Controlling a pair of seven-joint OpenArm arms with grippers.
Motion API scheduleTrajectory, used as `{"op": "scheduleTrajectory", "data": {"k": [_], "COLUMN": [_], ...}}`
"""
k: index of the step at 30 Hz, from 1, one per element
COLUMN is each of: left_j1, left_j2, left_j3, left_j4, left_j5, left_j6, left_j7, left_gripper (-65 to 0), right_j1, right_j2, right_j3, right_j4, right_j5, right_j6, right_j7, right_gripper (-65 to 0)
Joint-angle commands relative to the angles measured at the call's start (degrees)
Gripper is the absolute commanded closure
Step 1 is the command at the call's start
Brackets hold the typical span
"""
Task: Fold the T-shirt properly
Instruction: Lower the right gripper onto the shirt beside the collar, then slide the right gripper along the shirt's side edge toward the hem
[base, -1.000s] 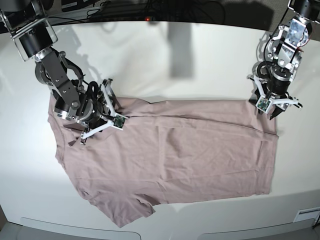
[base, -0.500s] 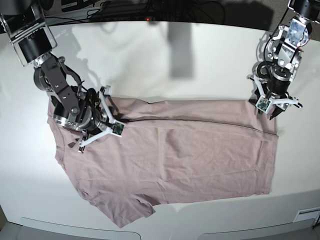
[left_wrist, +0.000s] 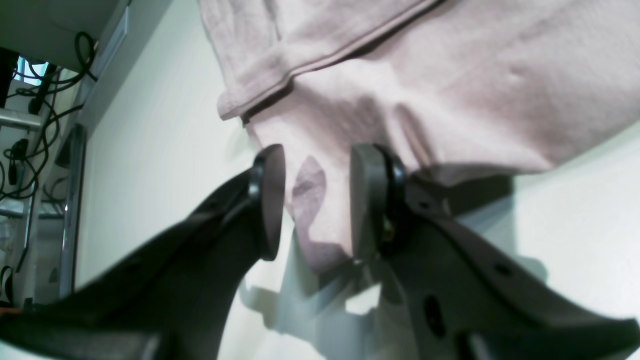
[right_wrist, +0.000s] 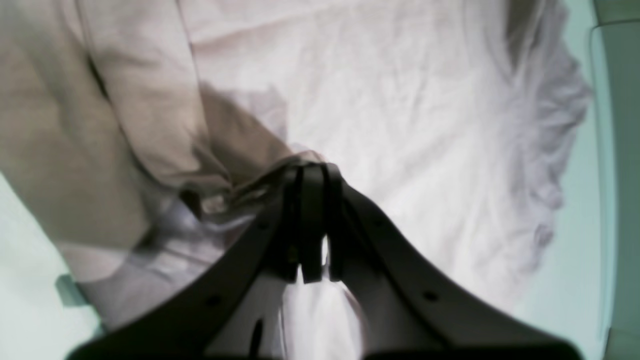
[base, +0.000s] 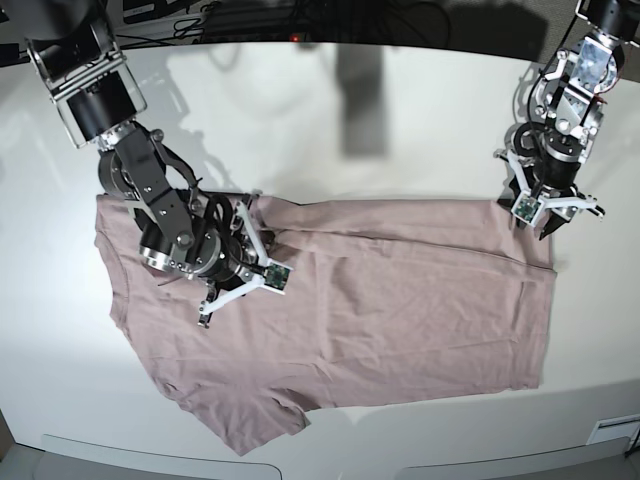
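1. White tabletop fills the base view, with dark cables along the top edge; the T-shirt lies spread across the middle of it, pink-mauve and wrinkled

2. Your right hand sits left of centre in the base view. Over the last second it has slid from the shirt's upper left edge down and rightward onto the body of the cloth, and its jaws have gone from slightly apart to fully closed

3. In the right wrist view the right hand shows both fingers pressed together with a gathered ridge of fabric at their tips, so you look to have a pinch of the T-shirt, probably the upper sleeve or shoulder being carried inward as a fold

4. Your left hand has not moved; it waits at the shirt's upper right corner. In the left wrist view the left hand stands about half open, with the cloth corner between the fingers but unclamped, so it holds nothing

5. The shirt's long axis runs left to right across the base view, neck and sleeves toward the left, hem at the right edge; one sleeve points to the lower left
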Motion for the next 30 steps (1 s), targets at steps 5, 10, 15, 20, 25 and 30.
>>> {"op": "scheduleTrajectory", "data": {"k": [5, 10, 15, 20, 25, 30], "left_j1": [-0.28, -0.28, -0.28, -0.28, -0.28, -0.28], "left_j2": [-0.66, -0.66, -0.66, -0.66, -0.66, -0.68], "left_j3": [-0.26, -0.26, -0.26, -0.26, -0.26, -0.26], "left_j4": [0.48, 0.48, 0.48, 0.48, 0.48, 0.48], "left_j5": [-0.02, -0.02, -0.04, -0.04, -0.04, -0.02], "left_j6": [-0.33, -0.31, -0.31, -0.33, -0.33, -0.33], "left_j7": [0.24, 0.22, 0.24, 0.61, 0.7, 0.85], "left_gripper": [-21.5, -21.5, -21.5, -21.5, -21.5, -21.5], "right_j1": [3.45, 3.58, 3.58, 3.58, 3.58, 3.41], "right_j2": [1.51, 1.33, -0.66, -3.41, -4.72, -2.36], "right_j3": [0.52, 0.55, 0.55, 0.55, 0.52, 0.66], "right_j4": [-1.49, -1.49, -1.49, -1.49, -1.46, -0.24], "right_j5": [-2.32, -2.32, -2.56, -2.95, -2.36, 10.45], "right_j6": [-0.81, -1.01, -10.43, -20.22, -18.01, -17.25], "right_j7": [0.9, 3.69, 5.92, 6.43, 4.24, -7.56], "right_gripper": [0.0, -18.1, -25.5, -25.5, -25.5, -25.5]}}
